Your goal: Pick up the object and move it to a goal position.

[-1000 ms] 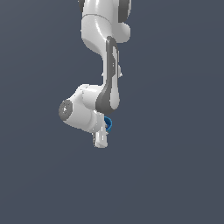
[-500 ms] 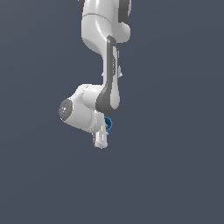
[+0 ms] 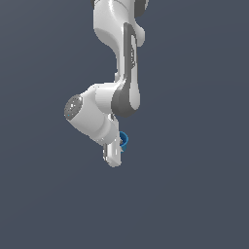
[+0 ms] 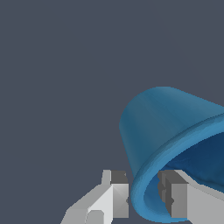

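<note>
Exterior view: the white arm (image 3: 119,58), glossy and smooth with dark grey joint panels, hangs down from the top edge against a plain dark grey backdrop. The gripper (image 3: 113,156) points to the right at the exterior view's centre. A sliver of the blue cup (image 3: 124,140) shows just beside it, mostly hidden behind the white housing. No lettering is legible on the arm.

Wrist view: the blue cup (image 4: 166,127) is a smooth, slightly tapered cylinder with a thin rim and a hollow, darker interior. The jaws appear clamped on its wall, one grey pad (image 4: 119,192) outside the rim and the other inside. The cup lies tilted, its mouth turned toward the camera. It carries no markings.
</note>
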You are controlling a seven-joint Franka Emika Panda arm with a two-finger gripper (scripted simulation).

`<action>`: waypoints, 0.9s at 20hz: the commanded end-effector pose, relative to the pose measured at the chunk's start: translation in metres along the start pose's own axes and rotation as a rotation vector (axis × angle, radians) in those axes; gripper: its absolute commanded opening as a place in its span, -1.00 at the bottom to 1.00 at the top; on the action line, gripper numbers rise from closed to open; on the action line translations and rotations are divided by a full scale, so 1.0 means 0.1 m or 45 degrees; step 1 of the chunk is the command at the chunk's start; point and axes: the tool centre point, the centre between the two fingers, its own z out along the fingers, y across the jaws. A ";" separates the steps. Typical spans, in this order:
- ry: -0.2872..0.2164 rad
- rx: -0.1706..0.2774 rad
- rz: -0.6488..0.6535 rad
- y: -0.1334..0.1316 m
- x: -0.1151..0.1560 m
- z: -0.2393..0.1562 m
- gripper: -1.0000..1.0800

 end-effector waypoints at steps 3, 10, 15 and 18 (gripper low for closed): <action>0.037 0.153 -0.009 -0.24 -0.27 -0.38 -1.00; 0.109 0.440 -0.023 -0.54 -0.81 -1.11 -1.00; 0.159 0.637 -0.034 -0.65 -1.20 -1.63 -1.00; 0.187 0.749 -0.040 -0.68 -1.43 -1.92 -1.00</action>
